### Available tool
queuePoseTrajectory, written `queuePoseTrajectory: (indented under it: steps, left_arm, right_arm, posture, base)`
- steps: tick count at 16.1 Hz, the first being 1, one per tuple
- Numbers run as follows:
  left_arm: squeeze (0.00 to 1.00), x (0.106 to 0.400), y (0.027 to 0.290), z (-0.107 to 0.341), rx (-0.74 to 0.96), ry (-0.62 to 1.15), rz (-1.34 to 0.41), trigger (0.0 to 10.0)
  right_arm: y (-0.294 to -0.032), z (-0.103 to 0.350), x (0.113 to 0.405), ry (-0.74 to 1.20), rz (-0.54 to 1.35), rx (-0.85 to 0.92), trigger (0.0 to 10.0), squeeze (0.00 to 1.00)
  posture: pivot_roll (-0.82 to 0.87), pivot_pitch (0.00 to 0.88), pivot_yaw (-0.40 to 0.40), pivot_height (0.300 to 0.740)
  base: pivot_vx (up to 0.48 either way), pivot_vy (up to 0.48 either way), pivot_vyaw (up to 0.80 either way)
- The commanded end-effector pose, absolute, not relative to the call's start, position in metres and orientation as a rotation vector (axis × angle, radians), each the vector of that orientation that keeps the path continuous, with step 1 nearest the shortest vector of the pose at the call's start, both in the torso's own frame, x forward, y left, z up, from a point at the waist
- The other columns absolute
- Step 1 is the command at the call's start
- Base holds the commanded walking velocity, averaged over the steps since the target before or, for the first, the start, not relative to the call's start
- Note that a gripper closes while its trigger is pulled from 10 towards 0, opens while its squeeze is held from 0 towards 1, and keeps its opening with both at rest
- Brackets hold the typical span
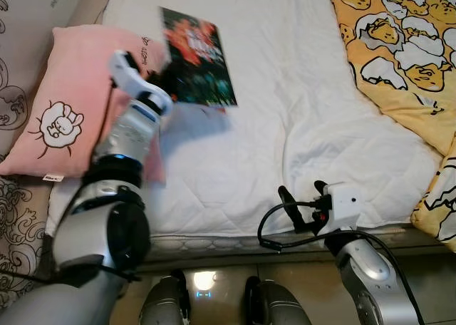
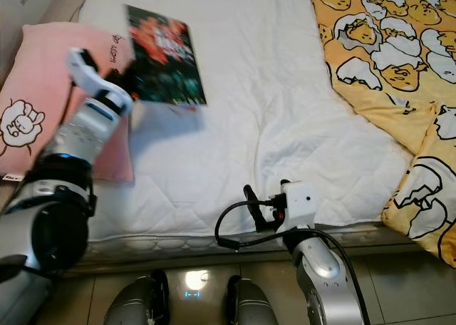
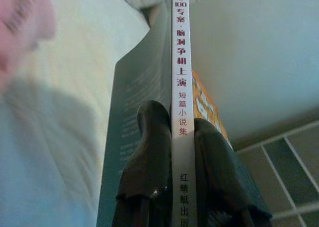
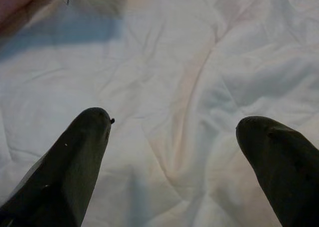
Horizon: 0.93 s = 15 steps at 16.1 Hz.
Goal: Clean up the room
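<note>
While your left gripper (image 3: 182, 152) pinches the book (image 1: 197, 58) by its white spine, the book hangs above the white mattress (image 1: 285, 111), just right of the pink pillow (image 1: 71, 104). Your right gripper (image 4: 174, 152), fingers spread wide and empty, hovers at the mattress's near edge. A yellow blanket (image 1: 406, 54) lies far right.
</note>
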State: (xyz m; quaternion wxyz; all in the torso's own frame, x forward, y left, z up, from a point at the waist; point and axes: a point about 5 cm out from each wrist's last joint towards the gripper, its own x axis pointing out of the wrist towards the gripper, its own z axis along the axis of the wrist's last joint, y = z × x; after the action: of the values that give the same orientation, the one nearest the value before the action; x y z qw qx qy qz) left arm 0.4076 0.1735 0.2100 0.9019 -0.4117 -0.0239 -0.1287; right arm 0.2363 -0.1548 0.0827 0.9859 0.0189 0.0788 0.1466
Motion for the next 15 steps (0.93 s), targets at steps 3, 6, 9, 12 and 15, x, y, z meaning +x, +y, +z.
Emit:
queuePoseTrajectory:
  steps: [3,6,9,12,15]
  left_arm:
    - [0.00,0.398,0.194,0.162,-0.851,0.124,-0.102,0.0]
    - [0.00,0.377,0.190,0.106,-0.741,0.374,-0.029,0.0]
    - [0.00,0.368,0.191,0.087,-0.436,0.445,-0.061,0.0]
    - [0.00,0.371,0.184,0.091,-0.052,0.413,-0.145,0.0]
    - [0.00,0.375,0.173,0.095,0.000,0.382,-0.156,0.0]
  right_arm:
    - [-0.160,0.079,0.235,0.174,0.282,0.034,10.0,0.00]
    - [-0.158,0.078,0.235,0.179,0.293,0.033,10.0,0.00]
    - [-0.158,0.078,0.236,0.180,0.296,0.029,10.0,0.00]
    - [-0.159,0.078,0.235,0.182,0.292,0.026,10.0,0.00]
    - [-0.158,0.078,0.236,0.180,0.294,0.026,10.0,0.00]
  posture:
    - [-0.20,0.179,-0.051,0.740]
    - [-0.19,0.181,-0.057,0.740]
    - [-0.20,0.180,-0.058,0.740]
    - [-0.20,0.178,-0.055,0.740]
    - [-0.20,0.178,-0.057,0.740]
  base:
    - [0.000,0.000,0.00]
    - [0.000,0.000,0.00]
    - [0.000,0.000,0.00]
    - [0.000,0.000,0.00]
    - [0.000,0.000,0.00]
